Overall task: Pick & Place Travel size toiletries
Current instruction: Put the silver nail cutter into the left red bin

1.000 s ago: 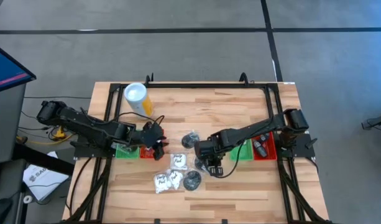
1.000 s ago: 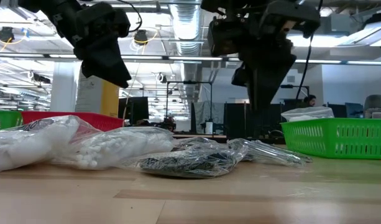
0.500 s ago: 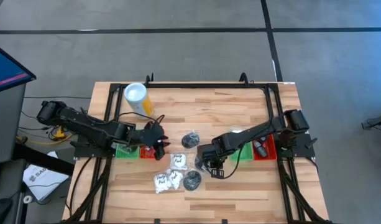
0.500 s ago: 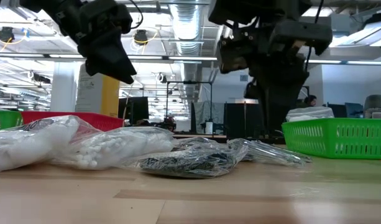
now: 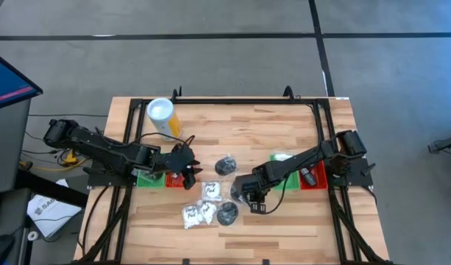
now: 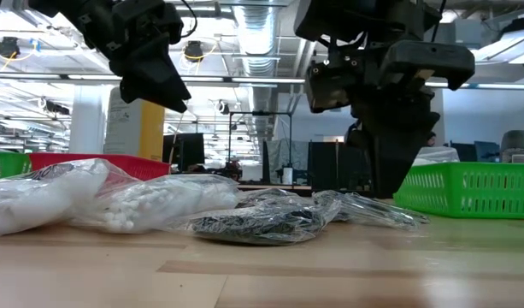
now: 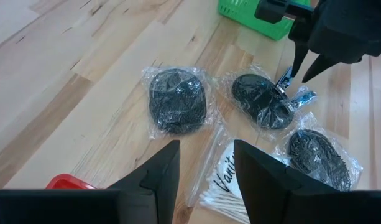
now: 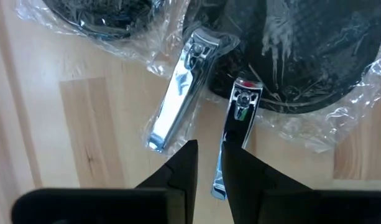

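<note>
The travel size toiletries lie mid-table: black disc packets (image 5: 225, 165) (image 5: 226, 213), white sachets (image 5: 210, 191) (image 5: 190, 215) and two silvery nail clippers (image 8: 178, 93) (image 8: 237, 124) on the wood beside a black packet (image 8: 314, 50). My right gripper (image 8: 207, 165) points down just over the clippers. Its fingers are open by a narrow gap, with the near end of one clipper (image 8: 219, 185) showing between them. My left gripper (image 5: 187, 173) hangs open above the table by the red tray (image 5: 173, 180), holding nothing.
A yellow cylinder with a white top (image 5: 161, 116) stands far left. A green tray (image 5: 146, 179) sits under the left arm. On the right are a green tray (image 5: 285, 175) and a red tray (image 5: 313, 175). Bare wood lies along the near and far edges.
My right gripper has sunk toward the nail clippers and shifted slightly toward the near edge, its finger gap unchanged. The packets, sachets and clippers lie as before.
</note>
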Available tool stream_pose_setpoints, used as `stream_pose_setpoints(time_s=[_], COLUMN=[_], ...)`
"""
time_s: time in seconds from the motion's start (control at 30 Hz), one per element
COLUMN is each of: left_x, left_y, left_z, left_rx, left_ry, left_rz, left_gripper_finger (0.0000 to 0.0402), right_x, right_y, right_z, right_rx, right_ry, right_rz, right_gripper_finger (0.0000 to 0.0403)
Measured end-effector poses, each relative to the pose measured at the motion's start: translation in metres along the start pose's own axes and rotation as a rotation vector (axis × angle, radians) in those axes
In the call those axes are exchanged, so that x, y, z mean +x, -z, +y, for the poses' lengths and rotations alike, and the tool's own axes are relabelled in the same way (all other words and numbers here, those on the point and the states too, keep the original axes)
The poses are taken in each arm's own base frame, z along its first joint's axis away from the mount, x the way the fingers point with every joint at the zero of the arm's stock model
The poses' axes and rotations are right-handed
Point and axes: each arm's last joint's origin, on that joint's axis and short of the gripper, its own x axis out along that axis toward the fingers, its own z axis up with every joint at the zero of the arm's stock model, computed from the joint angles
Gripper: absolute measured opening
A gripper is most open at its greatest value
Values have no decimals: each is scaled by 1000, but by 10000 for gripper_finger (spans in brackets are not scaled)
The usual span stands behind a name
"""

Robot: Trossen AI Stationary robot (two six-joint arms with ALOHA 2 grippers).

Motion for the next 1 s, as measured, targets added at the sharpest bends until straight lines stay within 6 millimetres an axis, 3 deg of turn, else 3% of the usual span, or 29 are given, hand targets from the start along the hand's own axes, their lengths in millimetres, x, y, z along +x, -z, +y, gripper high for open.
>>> stream_pose_setpoints(time_s=[0.3, 0.6, 0.73, 0.9, 1.0], left_x=[0, 0, 0, 0, 0], left_y=[0, -1, -1, -2, -2], left_z=[0, -1, -1, -1, -1], left_rx=[17, 23, 22, 20, 19], left_ry=[3, 5, 6, 9, 10], left_rz=[-5, -9, -10, -15, -17], left_gripper_finger=[140, 140, 140, 140, 140], right_x=[0, 2, 18, 32, 35], right_y=[-1, 0, 5, 2, 3], right_z=[2, 5, 3, 3, 3], right_rx=[0, -2, -2, 12, 29], right_ry=[24, 116, 142, 151, 164], right_rz=[-27, -62, 14, 23, 36], right_gripper_finger=[74, 160, 181, 185, 159])
